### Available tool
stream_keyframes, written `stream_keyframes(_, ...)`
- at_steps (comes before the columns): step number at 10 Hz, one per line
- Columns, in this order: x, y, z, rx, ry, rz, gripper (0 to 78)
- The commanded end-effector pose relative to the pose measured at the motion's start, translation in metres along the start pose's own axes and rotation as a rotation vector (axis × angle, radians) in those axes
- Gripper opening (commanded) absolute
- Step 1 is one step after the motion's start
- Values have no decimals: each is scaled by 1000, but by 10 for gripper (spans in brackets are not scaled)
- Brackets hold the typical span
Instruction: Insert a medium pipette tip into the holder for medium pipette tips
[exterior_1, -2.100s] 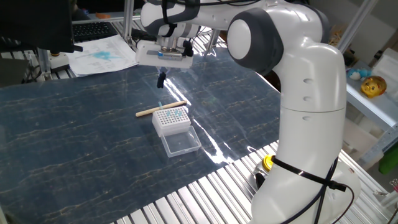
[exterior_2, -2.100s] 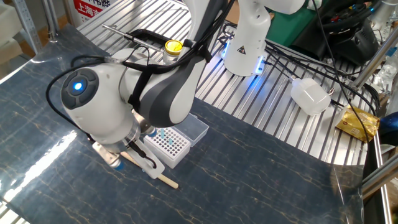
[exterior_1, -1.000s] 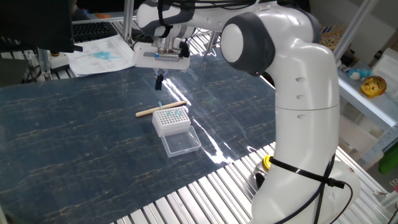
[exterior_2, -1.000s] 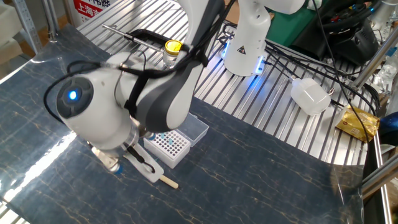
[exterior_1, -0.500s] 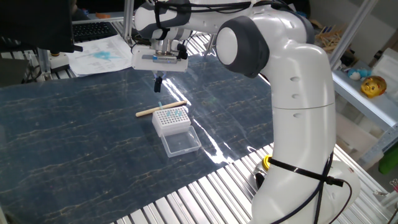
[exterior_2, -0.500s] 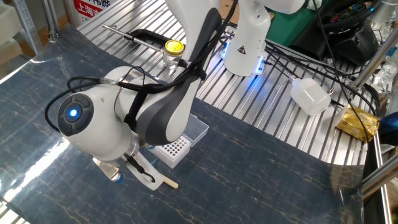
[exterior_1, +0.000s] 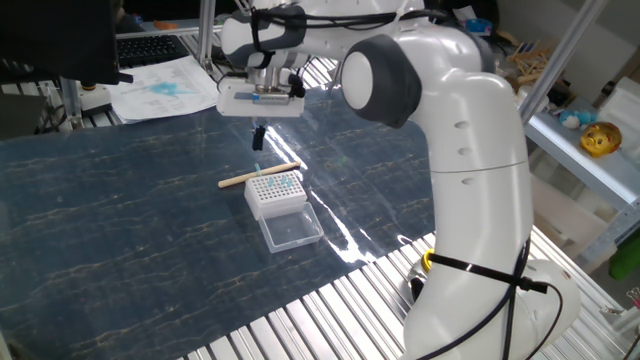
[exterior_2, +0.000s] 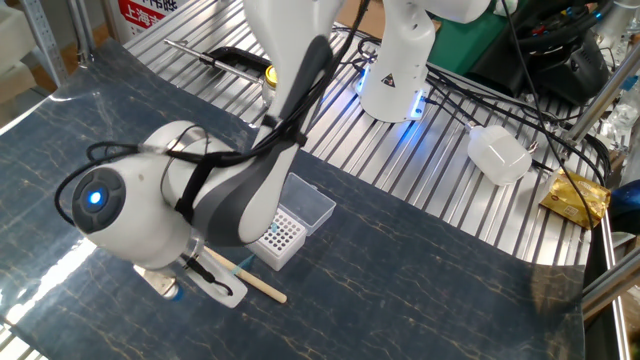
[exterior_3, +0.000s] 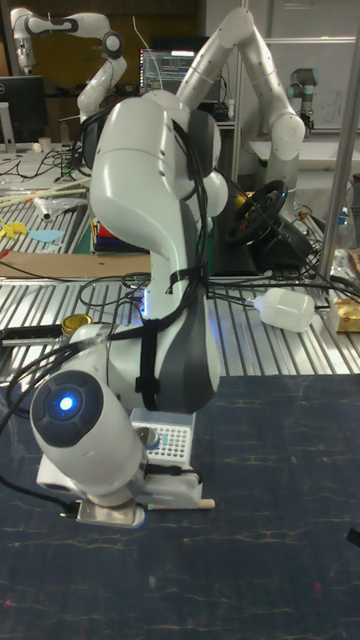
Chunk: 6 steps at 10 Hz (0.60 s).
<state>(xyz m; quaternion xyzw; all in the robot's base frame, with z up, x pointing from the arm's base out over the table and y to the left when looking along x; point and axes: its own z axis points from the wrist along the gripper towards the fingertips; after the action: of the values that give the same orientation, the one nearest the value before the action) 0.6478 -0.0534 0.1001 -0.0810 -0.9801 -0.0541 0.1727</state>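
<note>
One small teal pipette tip (exterior_1: 258, 166) rests across the beige wooden stick on your dark table (exterior_1: 120, 220), near the far side of the holder (exterior_1: 275, 193). It shows as a tiny tapered sliver, too small for you to read its tilt. The holder is a white box with a grid of holes, a few teal tips standing in it, and its clear lid (exterior_1: 291, 231) folded open onto the table toward the near edge. Your gripper (exterior_1: 258, 134) hangs above the tip, fingers pointing down and apparently close together; from these views you cannot tell whether they are closed, and nothing visible sits between them.
</note>
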Motion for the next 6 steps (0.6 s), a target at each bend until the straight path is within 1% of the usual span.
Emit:
stream_keyframes(1,-2,0,9,-16,17,0,0)
stream_keyframes(2,-2,0,9,-16,17,0,775)
stream_keyframes(6,-2,0,9,-16,17,0,775)
